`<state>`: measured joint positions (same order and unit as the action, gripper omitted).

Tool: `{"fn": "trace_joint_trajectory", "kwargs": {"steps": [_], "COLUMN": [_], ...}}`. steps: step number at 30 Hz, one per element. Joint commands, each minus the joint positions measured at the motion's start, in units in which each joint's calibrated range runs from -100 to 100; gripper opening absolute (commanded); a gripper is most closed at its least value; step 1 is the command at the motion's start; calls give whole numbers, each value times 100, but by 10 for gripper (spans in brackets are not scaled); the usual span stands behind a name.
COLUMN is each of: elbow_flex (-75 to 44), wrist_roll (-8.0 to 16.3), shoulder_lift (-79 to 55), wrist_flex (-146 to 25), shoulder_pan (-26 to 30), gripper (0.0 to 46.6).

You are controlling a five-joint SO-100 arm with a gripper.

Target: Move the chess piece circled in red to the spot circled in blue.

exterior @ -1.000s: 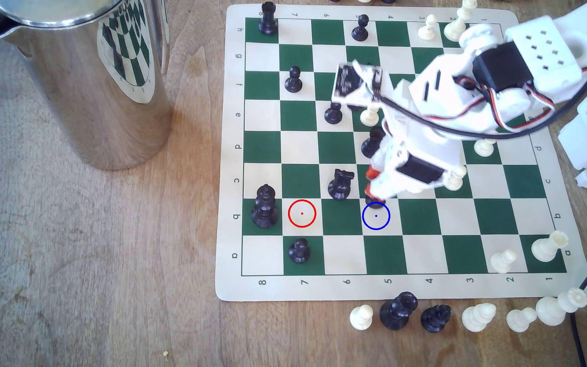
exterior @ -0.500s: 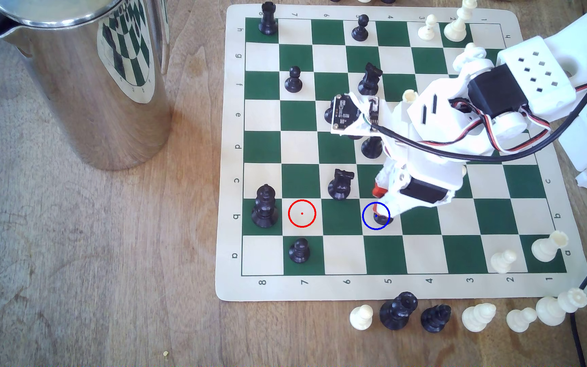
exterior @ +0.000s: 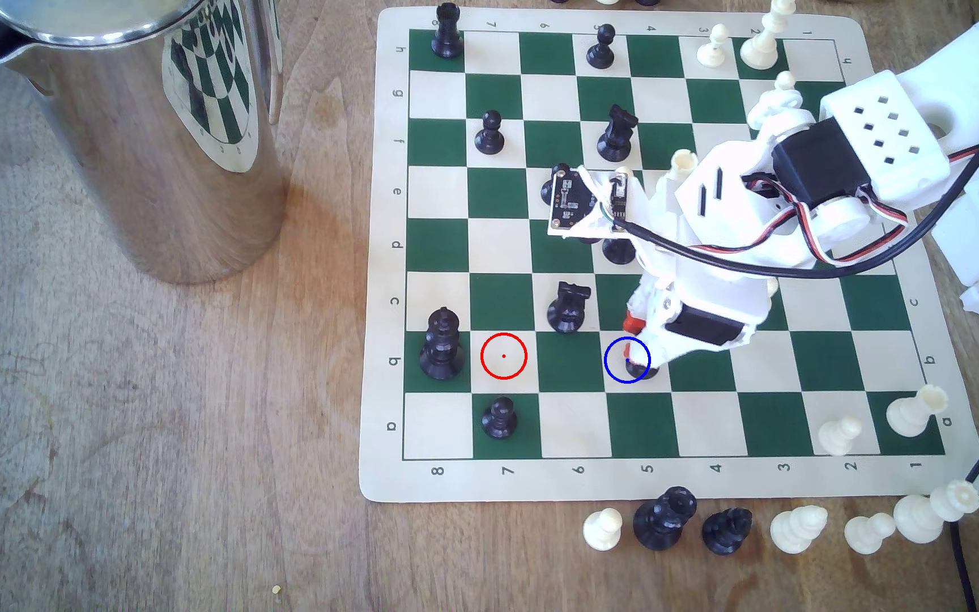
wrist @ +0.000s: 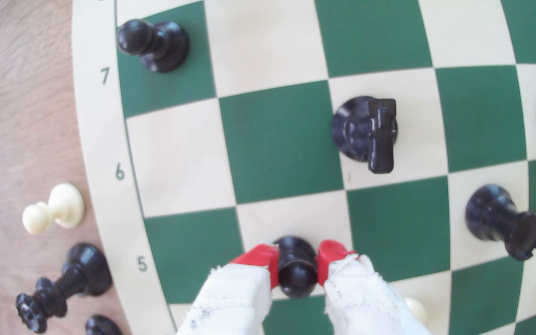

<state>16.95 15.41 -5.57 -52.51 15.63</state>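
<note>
The chess piece circled in red, a small black pawn (exterior: 641, 371) (wrist: 295, 269), stands on the cream square of the spot circled in blue (exterior: 613, 363), its base just inside the ring's right side in the exterior view. My gripper (exterior: 638, 351) (wrist: 297, 263) comes down on it from above. The red fingertips (wrist: 262, 257) press against both sides of the pawn's neck, so the gripper is shut on it. The cream square under the red ring (exterior: 503, 356) holds no piece.
A black knight (exterior: 568, 307) (wrist: 369, 135) stands one square diagonally from the pawn. A black king (exterior: 442, 344) and another black pawn (exterior: 499, 418) sit near the red ring. A steel jug (exterior: 140, 129) stands off the board. Captured pieces (exterior: 664, 518) line the board's front edge.
The gripper has come down and toward the board's front edge with the pawn, from just behind the blue ring into it. In the last half second it only sank slightly.
</note>
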Motion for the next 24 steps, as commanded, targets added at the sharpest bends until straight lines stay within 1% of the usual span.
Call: {"fn": "trace_joint_trajectory", "kwargs": {"steps": [1,3,5,10,24], "elbow_flex": [-353,-353,-353,-353,-298], "wrist_roll": [-5,-15,-10,0,-59], "shoulder_lift": [31,31,56,141,701], "wrist_flex": [99,67,26,26,-670], "shoulder_pan": [-11,-11,-11,13,130], "gripper": [68,87,124,150,165]}}
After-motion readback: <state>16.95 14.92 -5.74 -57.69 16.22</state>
